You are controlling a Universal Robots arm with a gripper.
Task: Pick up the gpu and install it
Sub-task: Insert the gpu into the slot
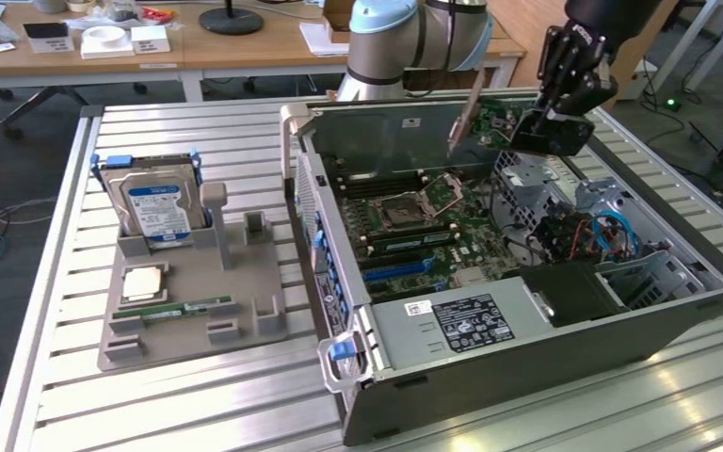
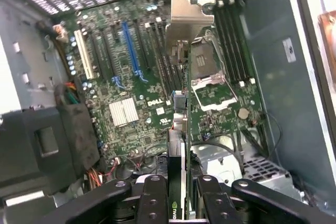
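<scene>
My gripper [image 1: 550, 127] hangs over the back right part of the open computer case [image 1: 525, 367] and is shut on the gpu [image 1: 485, 118], which sticks out toward the exterior view's left above the motherboard [image 1: 418, 226]. In the wrist view the gpu [image 2: 178, 145] shows edge-on between my two black fingers [image 2: 152, 200], with its metal bracket [image 2: 189, 11] at the far end. It hovers above the board, beside the CPU socket [image 2: 207, 72] and off to one side of the blue slot [image 2: 132, 51]. It is not touching the slots.
A grey holder [image 1: 185, 325] on the exterior view's left carries an upright hard drive [image 1: 157, 202] and a green RAM stick [image 1: 192, 309]. Inside the case are a power supply [image 1: 456, 320], a black fan shroud [image 2: 79, 129] and loose cables [image 1: 587, 240]. The case walls stand close around.
</scene>
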